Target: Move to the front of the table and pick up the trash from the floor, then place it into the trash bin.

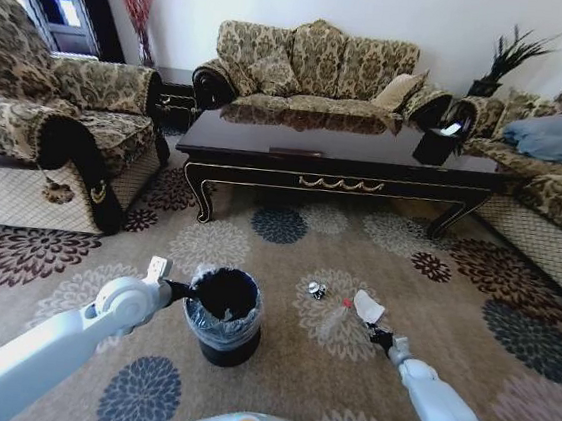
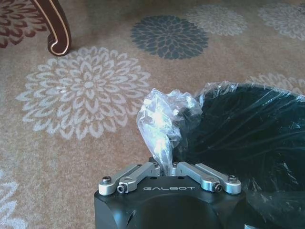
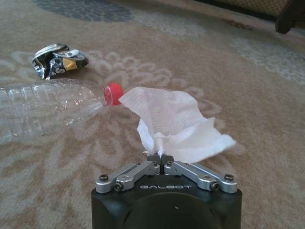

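Observation:
The dark glossy table (image 1: 337, 154) stands ahead on the carpet. In front of me is the black trash bin (image 1: 223, 315), also in the left wrist view (image 2: 248, 138). My left gripper (image 1: 185, 289) (image 2: 163, 166) is shut on a bunched piece of the bin's clear liner (image 2: 162, 119) at the rim. To the right, my right gripper (image 1: 377, 333) (image 3: 160, 158) is shut on the white paper scrap (image 1: 368, 307) (image 3: 176, 124), low over the carpet. Beside it lie the clear bottle (image 1: 333, 320) (image 3: 43, 107) with a red cap (image 3: 113, 93) and a crumpled silvery piece (image 1: 317, 291) (image 3: 59, 59).
Patterned sofas ring the table: one at the left (image 1: 47, 136), one behind (image 1: 315, 73), one at the right (image 1: 556, 179). A curved table leg (image 2: 55, 28) stands beyond the bin. A small black box (image 1: 437, 141) sits on the table's right end.

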You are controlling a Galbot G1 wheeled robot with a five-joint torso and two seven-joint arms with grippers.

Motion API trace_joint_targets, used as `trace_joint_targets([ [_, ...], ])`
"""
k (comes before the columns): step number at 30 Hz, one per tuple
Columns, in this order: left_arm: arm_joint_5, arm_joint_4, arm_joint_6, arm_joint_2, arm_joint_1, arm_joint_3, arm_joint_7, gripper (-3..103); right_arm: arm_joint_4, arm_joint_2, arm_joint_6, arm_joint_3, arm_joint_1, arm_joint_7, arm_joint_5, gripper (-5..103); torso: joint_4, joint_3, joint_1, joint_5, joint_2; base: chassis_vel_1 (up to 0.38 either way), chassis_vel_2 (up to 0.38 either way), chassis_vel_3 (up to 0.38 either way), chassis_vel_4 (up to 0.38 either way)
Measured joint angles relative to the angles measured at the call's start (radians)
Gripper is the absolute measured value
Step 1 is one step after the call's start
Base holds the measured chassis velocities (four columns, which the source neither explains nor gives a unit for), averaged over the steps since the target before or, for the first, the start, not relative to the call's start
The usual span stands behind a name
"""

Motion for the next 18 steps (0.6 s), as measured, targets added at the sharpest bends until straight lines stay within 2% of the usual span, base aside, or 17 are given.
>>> trace_joint_targets([
  [4, 0.002, -0.003, 0.0, -0.001, -0.01, 0.008, -0.006, 3, 0.093, -0.022, -0.008, 0.013, -0.06, 0.012, 0.036, 0, -0.0001, 0.0, 0.0, 0.0001, 0.0, 0.0, 0.0, 0.0, 0.0],
  [7, 0.001, -0.002, 0.0, -0.005, -0.039, 0.026, -0.008, 3, 0.282, -0.07, -0.062, 0.022, -0.152, 0.035, 0.143, 0, -0.0005, 0.0, 0.0, -0.0001, 0.0, 0.0, 0.0, 0.0, 0.0],
  [12, 0.0, 0.005, 0.0, -0.013, -0.079, 0.054, -0.009, 3, 0.449, -0.108, -0.081, 0.071, -0.244, 0.048, 0.192, 0, 0.0002, 0.0, 0.0, 0.0, 0.0, 0.0, 0.0, 0.0, 0.0],
  [18, 0.0, 0.032, 0.0, -0.034, -0.15, 0.108, -0.009, 3, 0.612, -0.139, -0.091, 0.148, -0.363, 0.059, 0.225, 0, -0.0004, 0.0, 0.0, -0.0001, 0.0, 0.0, 0.0, 0.0, 0.0],
])
